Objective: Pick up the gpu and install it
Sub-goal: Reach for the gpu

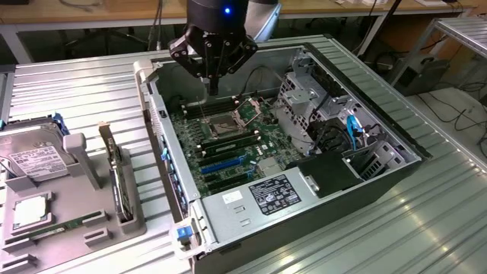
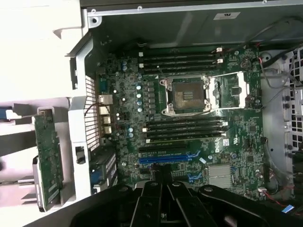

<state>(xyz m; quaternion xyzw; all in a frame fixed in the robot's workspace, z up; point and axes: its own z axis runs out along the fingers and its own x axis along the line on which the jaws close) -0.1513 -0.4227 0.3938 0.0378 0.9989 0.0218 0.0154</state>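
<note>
The gpu (image 1: 116,171) stands on its edge in a slot of the grey holder (image 1: 76,228), to the exterior view's left of the open computer case (image 1: 396,171). Its silver bracket is at the far end. In the wrist view the gpu (image 2: 47,161) shows as a greenish card beside the case wall. My gripper (image 1: 214,87) hangs above the far part of the motherboard (image 1: 228,142), shut and with nothing in it. It is well away from the gpu. In the wrist view my gripper (image 2: 158,174) sits just below the blue expansion slot (image 2: 163,159).
A silver hard drive (image 1: 34,154), a processor chip (image 1: 31,208) and a green memory stick (image 1: 53,228) lie in the same holder. Inside the case are the open processor socket (image 2: 187,94), drive cages (image 1: 304,97), cables and a power supply (image 1: 266,194). A ribbed metal table (image 1: 76,80) carries everything.
</note>
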